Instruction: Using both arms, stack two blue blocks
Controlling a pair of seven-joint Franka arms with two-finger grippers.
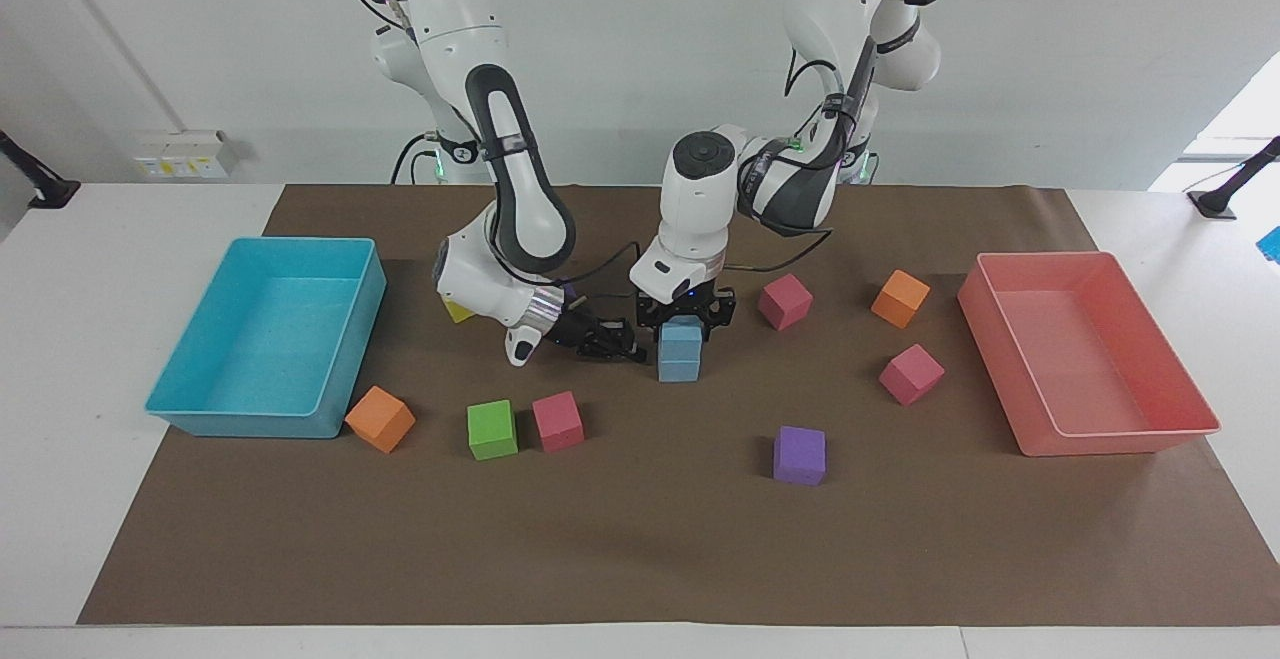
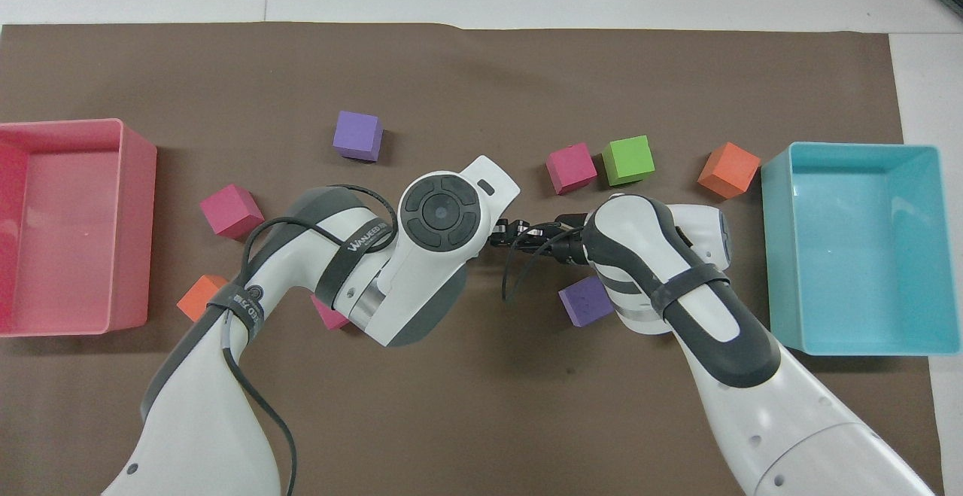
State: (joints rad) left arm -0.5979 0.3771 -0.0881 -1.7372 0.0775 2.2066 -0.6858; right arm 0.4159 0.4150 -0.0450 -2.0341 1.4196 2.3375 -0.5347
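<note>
**Stack.** The two blue blocks stood one on the other at the centre of the facing view, slightly below mid-height, on the brown paper mat. The upper blue block sat squarely on the lower blue block, with their edges aligned. In the overhead view the left arm's wrist covered the stack, so it could not be seen there.

**Left gripper**. It pointed straight down directly over the stack, at the level of the upper blue block's top. Whether it was spread or gripping that block could not be determined from either view.

**Right gripper**. It lay low and slanted at frame centre, just beside the stack at the joint between the two blocks. Its fingertips were pressed together with nothing between them. Contact with the stack could not be confirmed.

**Surroundings.** A turquoise tray stood at the frame edge toward the right arm's end of the table, and a pink tray at the edge toward the left arm's end. A purple cube lay below the stack in the frame, well apart from it. A green cube and a magenta cube lay just beside each other in the lower middle band.
</note>
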